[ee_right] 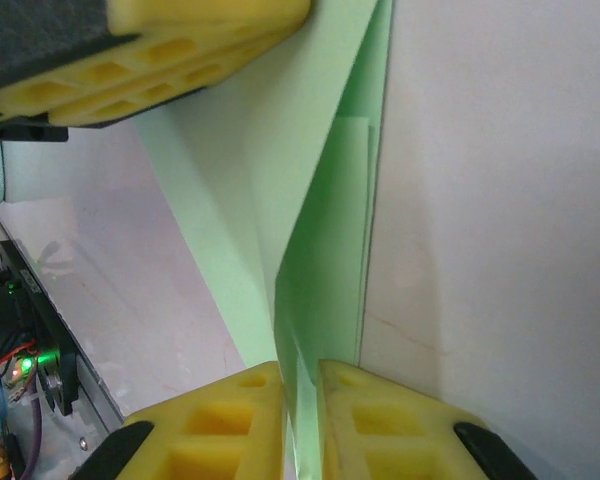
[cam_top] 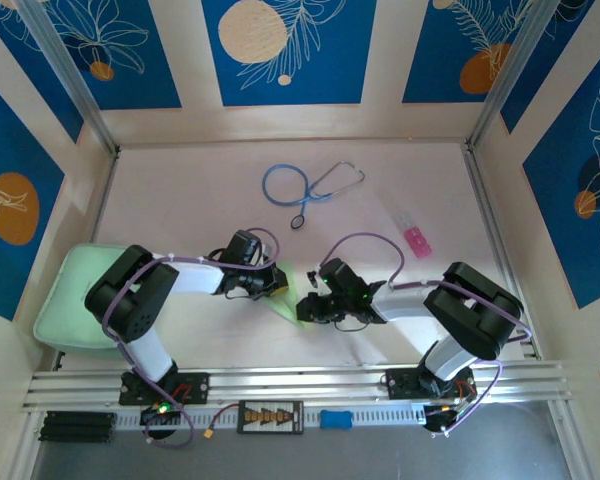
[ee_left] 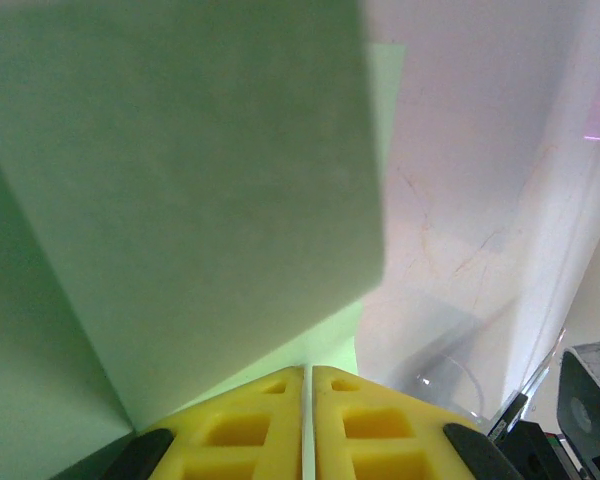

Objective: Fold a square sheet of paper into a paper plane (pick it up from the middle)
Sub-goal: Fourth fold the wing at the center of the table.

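From the top camera I see the pale table (cam_top: 200, 200), and on its left side the thick mint-green pad (cam_top: 65, 300), partly under the left arm. Further back lies a blue stethoscope (cam_top: 310, 185). The square sheet of paper (cam_top: 285, 303), with folded flaps, is in the middle of the table toward the near side, between the two arms. The left gripper (ee_left: 307, 425) is clenched on one edge of it, and the thin paper passes between its yellow fingers. The right gripper (ee_right: 300, 425) pinches the opposite end, close to a crease. In the right wrist camera the left fingers (ee_right: 180, 50) stand across the sheet from it. A small pink bottle (cam_top: 416, 238) lies to the right, well apart from the paper.
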Motion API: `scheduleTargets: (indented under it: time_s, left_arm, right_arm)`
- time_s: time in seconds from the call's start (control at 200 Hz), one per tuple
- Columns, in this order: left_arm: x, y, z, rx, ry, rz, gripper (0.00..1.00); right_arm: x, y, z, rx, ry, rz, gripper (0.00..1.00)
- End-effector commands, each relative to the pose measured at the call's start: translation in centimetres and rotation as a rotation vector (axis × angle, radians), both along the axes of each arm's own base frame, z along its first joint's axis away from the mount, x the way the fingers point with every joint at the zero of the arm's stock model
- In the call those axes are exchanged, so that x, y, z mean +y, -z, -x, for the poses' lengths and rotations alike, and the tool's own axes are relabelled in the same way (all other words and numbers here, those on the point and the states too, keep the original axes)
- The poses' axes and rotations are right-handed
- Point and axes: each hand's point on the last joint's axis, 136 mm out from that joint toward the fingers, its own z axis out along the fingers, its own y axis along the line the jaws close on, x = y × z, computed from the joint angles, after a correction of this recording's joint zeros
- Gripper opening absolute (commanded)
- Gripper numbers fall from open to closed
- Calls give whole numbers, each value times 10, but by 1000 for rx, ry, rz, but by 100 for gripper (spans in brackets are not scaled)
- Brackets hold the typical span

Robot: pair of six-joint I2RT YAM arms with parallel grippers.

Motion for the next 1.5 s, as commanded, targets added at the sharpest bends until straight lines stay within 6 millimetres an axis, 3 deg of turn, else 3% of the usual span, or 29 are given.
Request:
scheduleTargets:
  time_s: [0.0, 0.23, 0.5, 0.895, 1.205, 1.495]
  left_arm:
    - [10, 15, 10, 41, -10, -45, 13]
    - [9, 16, 10, 43, -7, -46, 12]
    - [9, 17, 10, 45, -9, -47, 12]
    - [9, 18, 10, 49, -12, -44, 12]
    - [10, 19, 11, 51, -13, -46, 13]
    - [9, 18, 11, 47, -10, -37, 12]
  right_arm:
    - [-11, 10, 15, 65, -7, 28, 15]
    - [-15, 17, 20, 96, 3, 36, 12]
    - [-15, 6, 25, 91, -15, 9, 16]
    - [-23, 15, 36, 112, -36, 28, 9]
    - [-20, 10, 41, 106, -74, 19, 12]
    - [-11, -24, 6, 3, -25, -18, 29]
